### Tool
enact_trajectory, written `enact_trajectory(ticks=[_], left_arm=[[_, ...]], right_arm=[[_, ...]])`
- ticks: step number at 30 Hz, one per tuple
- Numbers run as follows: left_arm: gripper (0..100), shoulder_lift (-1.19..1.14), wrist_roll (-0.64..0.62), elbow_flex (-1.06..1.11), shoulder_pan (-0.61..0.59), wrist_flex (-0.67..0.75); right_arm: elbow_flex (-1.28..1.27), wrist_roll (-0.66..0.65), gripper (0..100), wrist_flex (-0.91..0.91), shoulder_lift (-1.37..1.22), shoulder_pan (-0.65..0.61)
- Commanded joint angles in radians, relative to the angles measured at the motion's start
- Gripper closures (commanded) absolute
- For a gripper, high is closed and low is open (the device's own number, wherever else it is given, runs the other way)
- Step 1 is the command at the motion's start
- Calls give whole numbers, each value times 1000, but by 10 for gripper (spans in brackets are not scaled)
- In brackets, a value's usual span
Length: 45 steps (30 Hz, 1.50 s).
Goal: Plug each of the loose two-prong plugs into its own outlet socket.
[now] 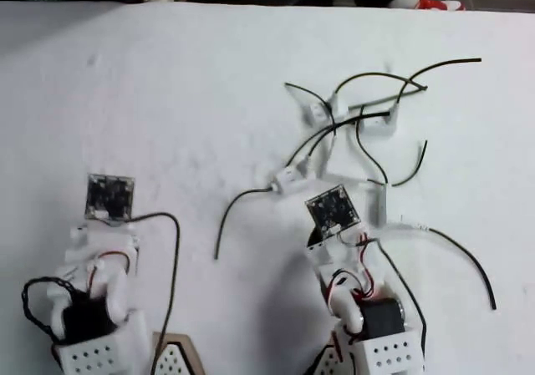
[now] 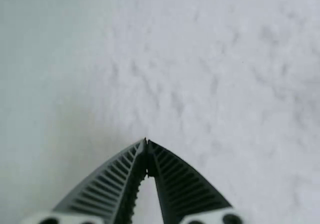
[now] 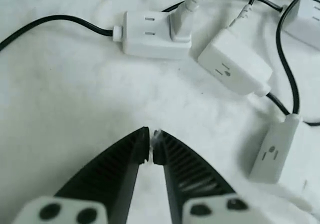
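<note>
My left claw (image 2: 146,149) hangs over the white table (image 2: 210,59), tips pressed together. My right claw (image 3: 151,143), tips together too, faces a white outlet socket (image 3: 147,34) with a plug (image 3: 182,17) in it; a second socket (image 3: 234,62) and a third socket (image 3: 272,151) lie near.

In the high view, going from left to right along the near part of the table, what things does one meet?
left arm → its black cable → outlet block's black cord → right arm → long black cord
</note>
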<state>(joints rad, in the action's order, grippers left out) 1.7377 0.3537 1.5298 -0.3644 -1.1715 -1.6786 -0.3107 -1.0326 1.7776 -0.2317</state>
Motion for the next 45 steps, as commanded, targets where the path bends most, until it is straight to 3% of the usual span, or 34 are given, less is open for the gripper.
enact_trajectory(ticks=[1, 5, 11, 15, 22, 45], left_arm=[[977, 88, -5, 6, 65, -44], [977, 76, -5, 34, 74, -11], [976, 71, -3, 167, 180, 97], [976, 71, -5, 164, 179, 92], [976, 71, -5, 164, 180, -48], [976, 71, -8, 164, 180, -48]], right_arm=[[-14, -3, 981, -4, 5, 12], [-14, -5, 981, -39, 4, 30], [-14, -6, 981, -127, 4, 50], [-14, -6, 981, -134, 4, 48], [-14, -6, 981, -225, 5, 51], [-14, -6, 981, -225, 5, 51]])
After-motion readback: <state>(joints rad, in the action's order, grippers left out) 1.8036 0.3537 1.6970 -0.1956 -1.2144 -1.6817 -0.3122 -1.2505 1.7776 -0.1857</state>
